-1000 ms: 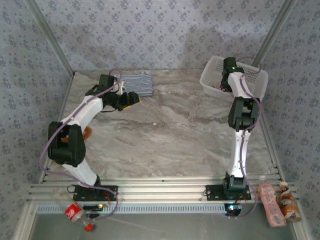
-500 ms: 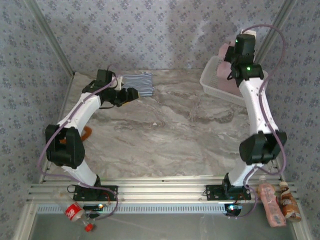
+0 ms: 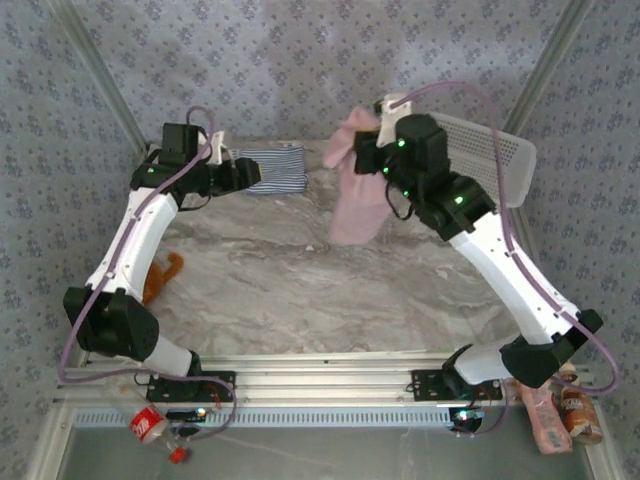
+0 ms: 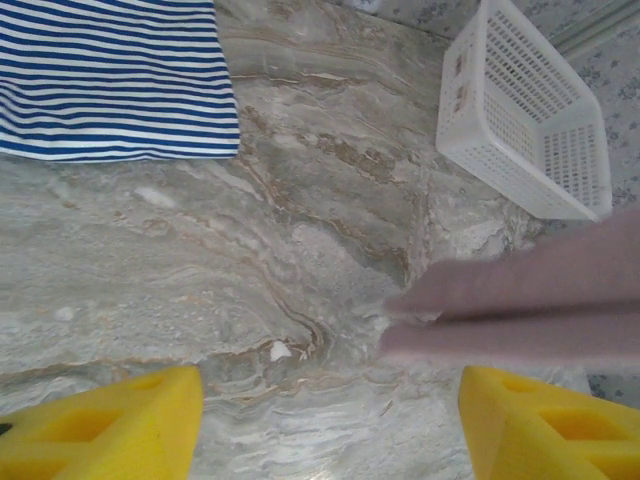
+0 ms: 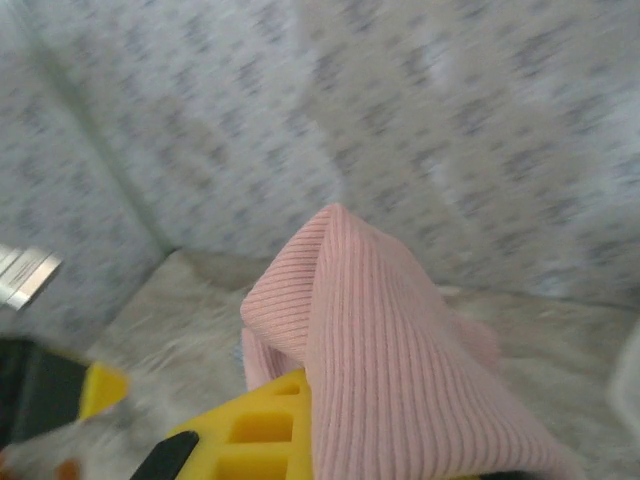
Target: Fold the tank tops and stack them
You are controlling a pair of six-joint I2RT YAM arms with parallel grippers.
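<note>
The pink tank top (image 3: 355,205) has come up out of the white basket (image 3: 485,150), where it was a moment ago, and now hangs in the air over the back middle of the table (image 3: 320,300). The right gripper (image 3: 366,150) is clenched on a bunched upper part of it. The rest hangs down in a narrow drape, and I cannot tell whether its lower edge touches the marble. The left arm has pulled back toward the far left corner. The left gripper (image 3: 247,172) has its jaws spread wide with nothing between them, just beside the left end of the striped tank top (image 3: 278,167). That top lies flat as a folded rectangle along the back edge, its near edge straight, well apart from the pink one. The basket stands in the back right corner behind the right arm. Open marble runs from the hanging cloth forward to the arm bases and left to a small orange thing (image 3: 166,274) at the side edge.
</note>
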